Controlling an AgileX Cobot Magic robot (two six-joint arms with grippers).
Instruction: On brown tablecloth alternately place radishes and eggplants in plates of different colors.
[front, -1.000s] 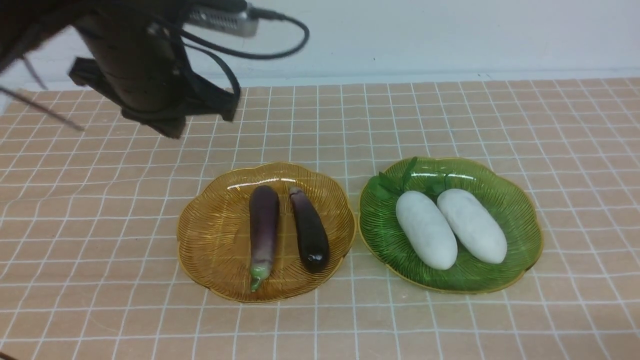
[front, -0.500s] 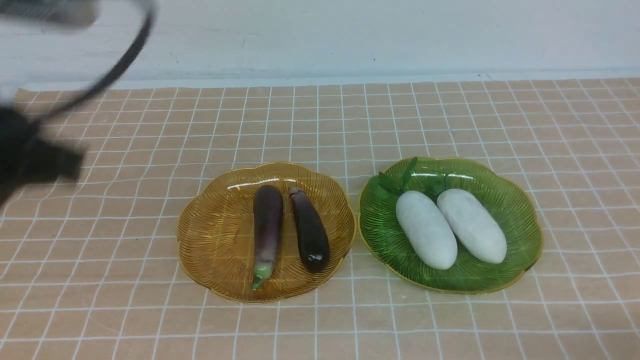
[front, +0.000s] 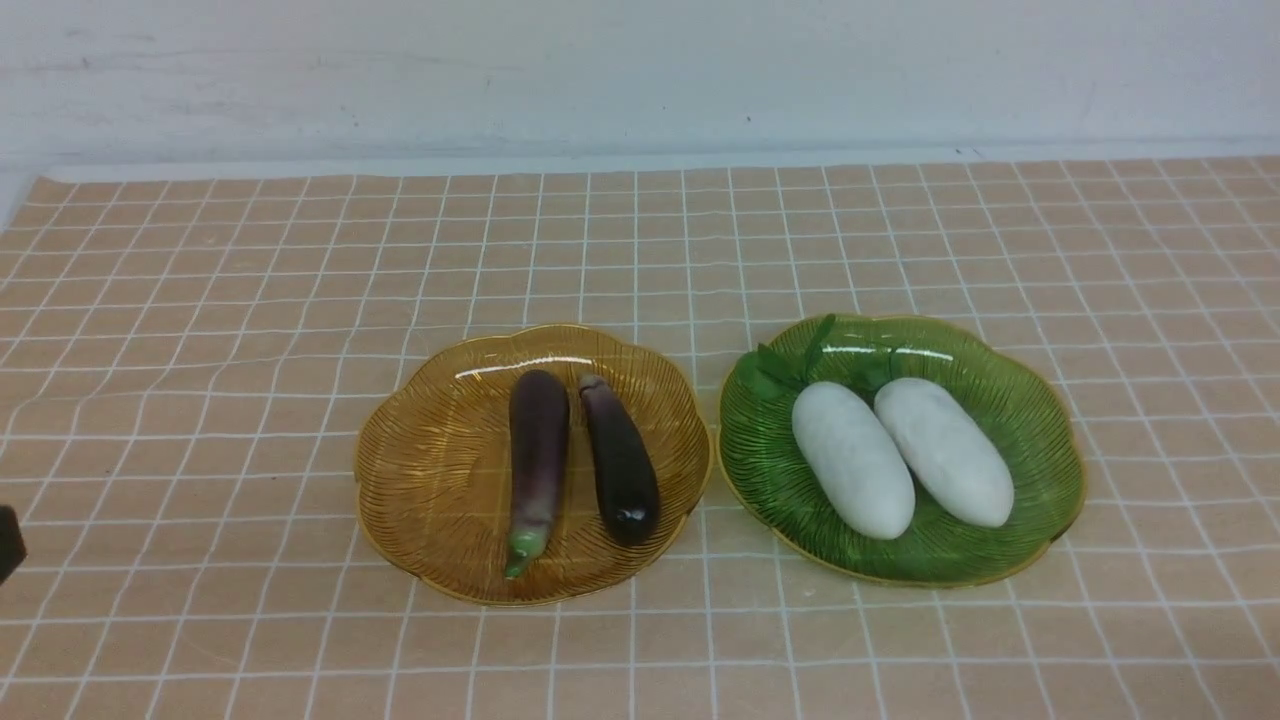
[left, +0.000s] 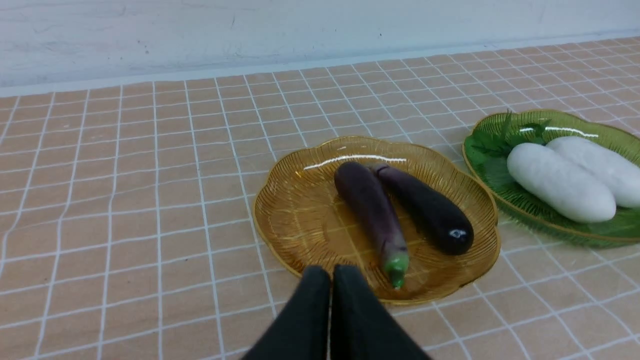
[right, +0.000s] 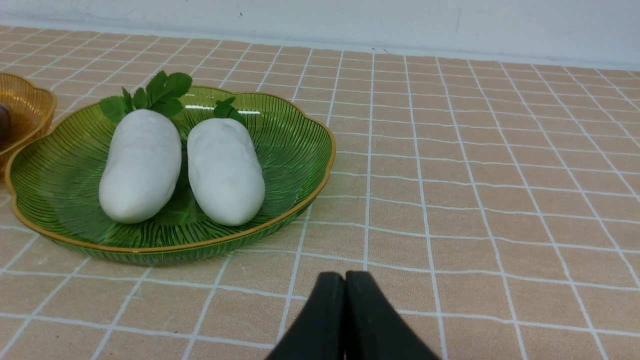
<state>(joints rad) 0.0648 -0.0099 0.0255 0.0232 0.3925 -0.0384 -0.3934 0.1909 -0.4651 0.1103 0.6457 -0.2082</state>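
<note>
Tan-brown gridded tablecloth (front: 300, 300) covers the whole surface in the front view, a bit wrinkled on the left. On it sit two translucent ribbed flower-shaped plastic plates, nearly touching: the amber-yellow plate (front: 420, 470) on the left, the green plate (front: 1040, 450) on the right. Both slender glossy eggplants lie side by side in the amber one, the lighter purple eggplant with the green stem tip (front: 537, 460) just left of the near-black eggplant (front: 622, 460). Both fat matte white radishes (front: 853, 460) share the green one, leafy tops pointing away from the camera. Sorted by type, one kind per colour, so I'd say the job looks basically done. No hands show here, apart from a dark sliver at the left edge that I can't identify.

Left wrist view: the left hand (left: 331, 300) has its black fingers pressed together with nothing between them, hanging just short of the amber plate's near rim (left: 280, 260). Still pulling back, not reaching. The light eggplant's green tip (left: 396, 262) points toward it.

Right wrist view: same deal, the right hand (right: 345, 300) is closed up and empty, low over bare cloth near the green plate (right: 300, 150). The radishes (right: 141, 165) lie parallel, just about touching, smooth and chalky, with crinkly green leaves (right: 160, 92).
</note>
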